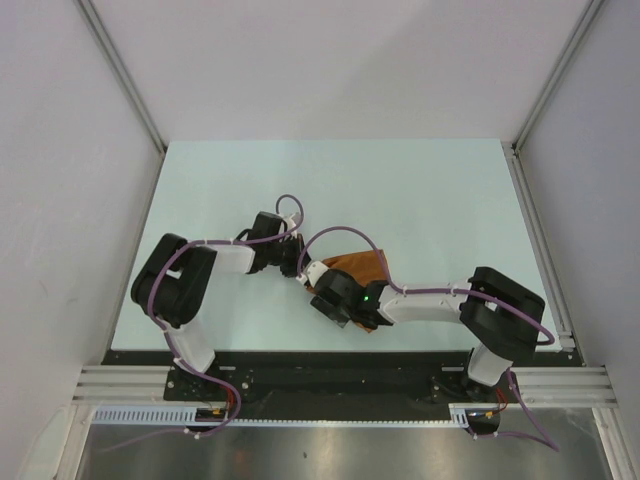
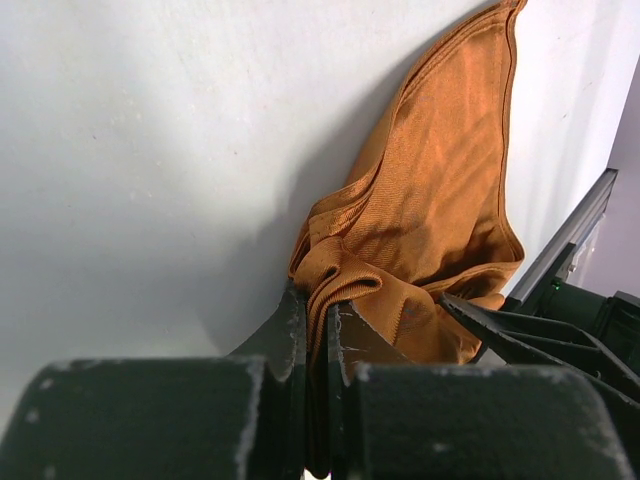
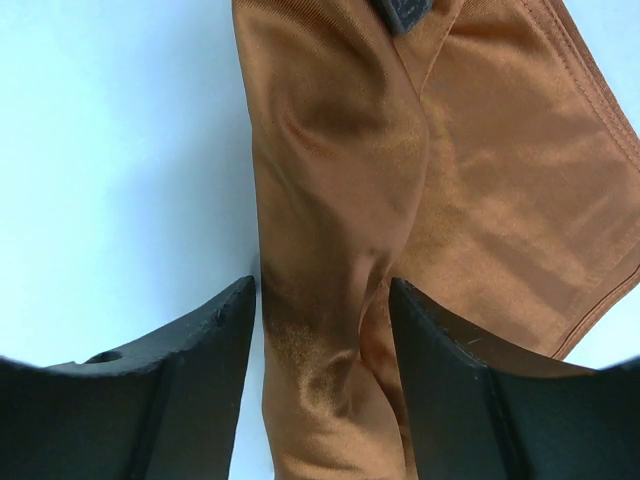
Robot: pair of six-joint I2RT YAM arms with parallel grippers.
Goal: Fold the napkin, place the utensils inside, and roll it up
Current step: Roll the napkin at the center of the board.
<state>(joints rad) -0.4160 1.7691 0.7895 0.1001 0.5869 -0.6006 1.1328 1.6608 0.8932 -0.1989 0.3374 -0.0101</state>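
Note:
The rust-orange napkin (image 1: pixel 362 267) lies bunched and partly rolled near the table's front middle, mostly under my right arm. My left gripper (image 1: pixel 300 266) is shut on a folded edge of the napkin (image 2: pixel 440 190), the cloth pinched between its jaws (image 2: pixel 318 322). My right gripper (image 1: pixel 323 290) is open, its jaws standing on either side of a rolled ridge of the napkin (image 3: pixel 335 180), with gaps to the cloth (image 3: pixel 322 310). The spoon is not in view; it may be hidden in the cloth.
The pale table (image 1: pixel 400 190) extends back and to both sides. The right gripper's fingers (image 2: pixel 530 335) show close beside the left gripper. A black rail (image 1: pixel 330 365) runs along the near edge; white walls enclose the workspace.

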